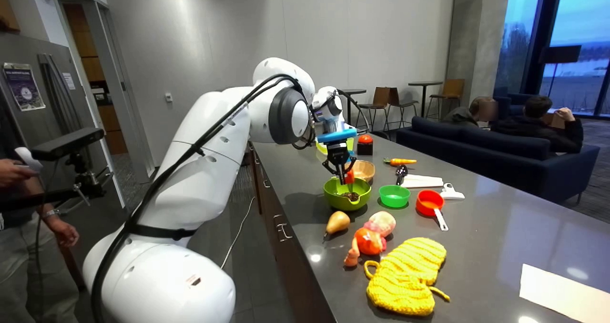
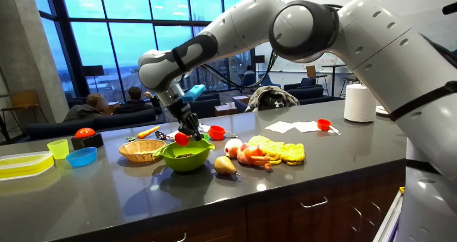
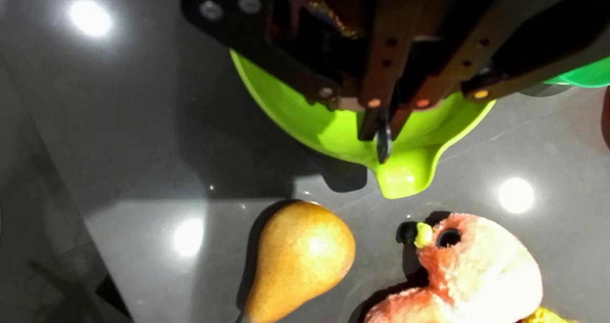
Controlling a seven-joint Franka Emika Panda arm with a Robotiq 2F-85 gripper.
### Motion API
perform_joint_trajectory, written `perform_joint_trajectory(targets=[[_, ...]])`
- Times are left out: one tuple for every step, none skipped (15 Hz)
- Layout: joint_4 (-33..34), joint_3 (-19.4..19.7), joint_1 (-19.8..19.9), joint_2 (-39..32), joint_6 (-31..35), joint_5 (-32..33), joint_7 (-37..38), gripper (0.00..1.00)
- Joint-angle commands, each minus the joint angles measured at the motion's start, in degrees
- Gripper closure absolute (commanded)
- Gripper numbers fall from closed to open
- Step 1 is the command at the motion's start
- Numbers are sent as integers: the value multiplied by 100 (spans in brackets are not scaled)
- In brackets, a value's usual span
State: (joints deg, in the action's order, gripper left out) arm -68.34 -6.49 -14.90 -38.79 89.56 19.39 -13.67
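My gripper (image 2: 197, 137) is shut on the handle of a red measuring cup (image 2: 181, 139), above the lime-green bowl (image 2: 187, 163) on the counter. In the wrist view, the thin dark end of the handle (image 3: 383, 150) pokes out between the fingertips, over the bowl's spout. The cup looks tipped on its side, its round head over the bowl; the gripper's body hides it in the wrist view. Dark brown bits (image 1: 351, 196) lie at the bottom of the bowl. A brown pear (image 3: 305, 256) rests beside the bowl, with a pink plush bird (image 3: 486, 266) close to it.
Behind the bowl stands a wicker basket (image 2: 141, 150). A small green bowl (image 1: 394, 196), another red cup (image 1: 430, 203) and a carrot (image 1: 401, 161) lie farther across the counter. A yellow knitted mitt (image 1: 407, 275) is near the plush. The counter's edge runs close by the pear.
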Motion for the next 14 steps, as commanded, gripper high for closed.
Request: perform_joint_trajectory(targets=[[355, 136, -167, -255, -106, 394, -66, 99], [397, 139, -173, -297, -116, 444, -71, 99], [445, 134, -168, -337, -132, 456, -79, 99], [480, 127, -154, -359, -149, 436, -85, 99], [514, 130, -154, -381, -165, 432, -87, 99], [554, 142, -159, -406, -179, 440, -82, 99], [603, 164, -172, -434, -198, 462, -66, 99], [645, 211, -204, -461, -209, 528, -21, 99], [669, 257, -232, -480, -180, 605, 27, 99], [701, 298, -260, -500, -159, 691, 60, 99], [746, 332, -286, -540, -161, 771, 53, 99], [781, 348, -295, -572, -176, 808, 45, 99], [807, 355, -300, -604, -193, 817, 31, 99], [847, 359, -305, -639, -217, 799, 35, 99]])
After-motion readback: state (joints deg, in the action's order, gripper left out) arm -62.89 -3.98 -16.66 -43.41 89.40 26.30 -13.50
